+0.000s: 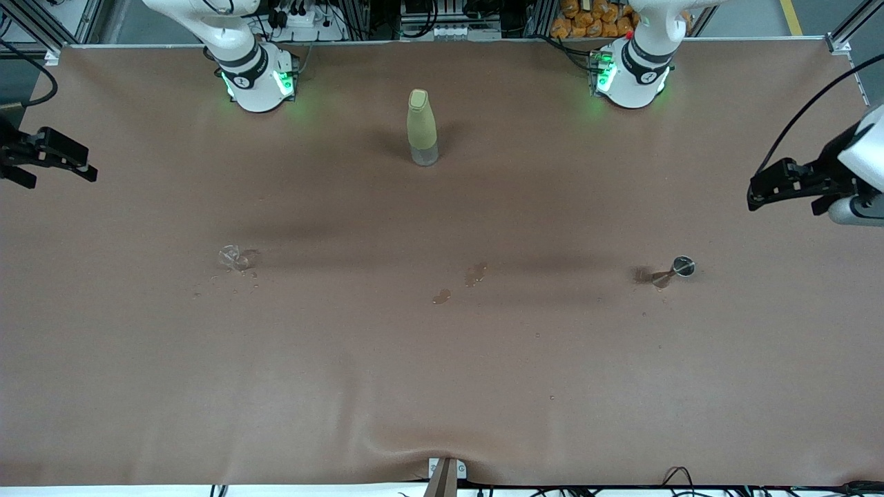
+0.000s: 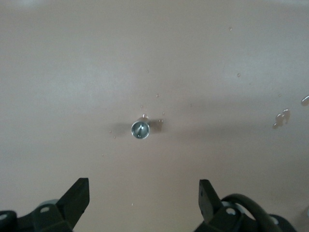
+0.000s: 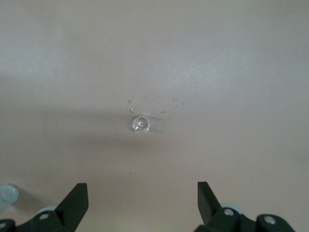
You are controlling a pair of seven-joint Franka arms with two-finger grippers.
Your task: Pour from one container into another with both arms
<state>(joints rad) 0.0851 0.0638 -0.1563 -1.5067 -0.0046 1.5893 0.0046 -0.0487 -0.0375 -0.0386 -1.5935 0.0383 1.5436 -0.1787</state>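
A tiny silver metal cup (image 1: 681,267) stands on the brown table toward the left arm's end, seen rim-up in the left wrist view (image 2: 140,128). A tiny clear glass cup (image 1: 235,257) stands toward the right arm's end, ringed by water drops (image 3: 141,124). My left gripper (image 1: 784,193) hangs open in the air over the left arm's end of the table, with nothing between its fingers (image 2: 144,193). At the right arm's end my right gripper (image 1: 59,169) is open and empty too (image 3: 142,195). Neither gripper touches a cup.
A tall yellow-green bottle (image 1: 422,128) stands mid-table, farther from the front camera than both cups; its base shows in the right wrist view (image 3: 8,193). Small brown puddles (image 1: 475,274) lie between the cups. The table cloth (image 1: 442,400) is bare toward the front camera.
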